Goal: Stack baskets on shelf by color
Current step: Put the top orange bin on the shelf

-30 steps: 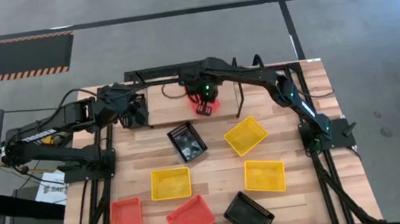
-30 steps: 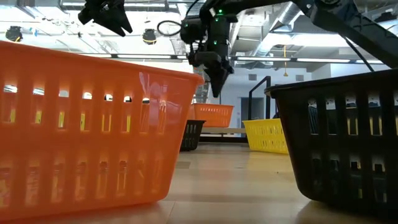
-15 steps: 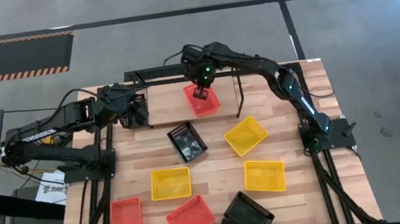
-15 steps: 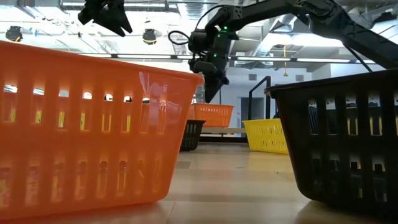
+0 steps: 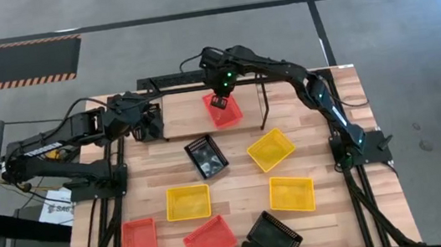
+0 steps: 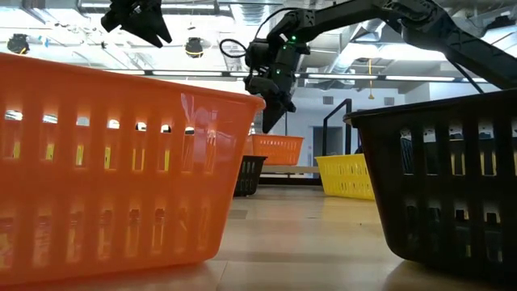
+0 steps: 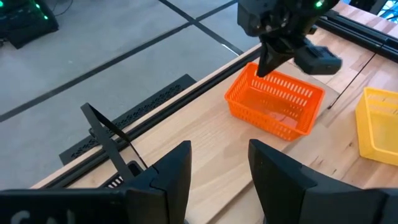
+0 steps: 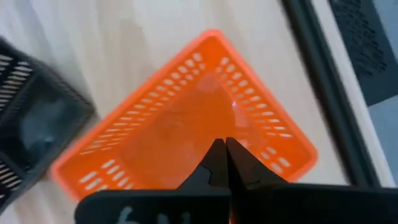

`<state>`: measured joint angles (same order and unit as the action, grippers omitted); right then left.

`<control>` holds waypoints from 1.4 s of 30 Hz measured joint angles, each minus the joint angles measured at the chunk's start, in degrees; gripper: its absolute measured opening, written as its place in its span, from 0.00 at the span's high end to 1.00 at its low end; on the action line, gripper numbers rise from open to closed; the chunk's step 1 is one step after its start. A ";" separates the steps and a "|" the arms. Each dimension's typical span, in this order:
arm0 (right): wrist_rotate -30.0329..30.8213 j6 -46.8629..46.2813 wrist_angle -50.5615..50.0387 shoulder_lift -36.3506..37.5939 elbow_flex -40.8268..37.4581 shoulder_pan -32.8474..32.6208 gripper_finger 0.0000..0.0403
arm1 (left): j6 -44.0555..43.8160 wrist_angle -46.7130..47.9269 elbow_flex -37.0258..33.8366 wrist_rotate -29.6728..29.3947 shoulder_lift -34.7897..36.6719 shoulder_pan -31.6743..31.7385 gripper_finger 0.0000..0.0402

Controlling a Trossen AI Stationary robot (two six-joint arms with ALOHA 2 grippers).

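The right gripper [image 5: 219,101], fingers pressed together and holding nothing, hangs above a red-orange basket [image 5: 225,111] resting on the shelf [image 5: 177,116]. The left gripper [image 5: 151,123], fingers parted and empty, waits at the shelf's left end. Other baskets lie scattered on the table [image 5: 237,189].

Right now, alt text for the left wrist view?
A red-orange basket sits on the light wooden shelf, with the right gripper poised just above its far rim, fingers shut. The left gripper frames the foreground, fingers open and empty; a yellow basket shows at the edge.
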<state>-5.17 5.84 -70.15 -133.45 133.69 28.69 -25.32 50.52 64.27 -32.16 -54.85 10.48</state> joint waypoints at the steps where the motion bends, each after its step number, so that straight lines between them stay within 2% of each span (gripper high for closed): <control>1: 0.25 -0.27 -0.26 -0.06 -0.19 0.04 1.00 | 0.00 0.00 0.00 0.00 0.00 0.02 0.63; 22: 4.32 -1.37 -1.50 -4.83 -0.15 0.98 1.00 | -0.87 0.13 0.00 0.11 -0.02 0.02 0.63; 27: 9.68 -1.38 -3.50 -4.82 -0.15 1.71 1.00 | -0.89 0.13 0.00 0.24 0.00 0.02 0.63; 34: 13.52 -1.45 -8.07 -4.85 -0.15 3.44 1.00 | -0.89 0.15 0.00 0.37 -0.02 0.01 0.63; 42: 12.85 -1.20 -7.57 -4.41 1.27 2.54 1.00 | -0.89 0.15 0.00 0.35 -0.02 0.02 0.63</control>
<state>7.68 4.64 -77.72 -137.86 134.96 31.23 -26.22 50.68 64.27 -31.81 -54.87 10.50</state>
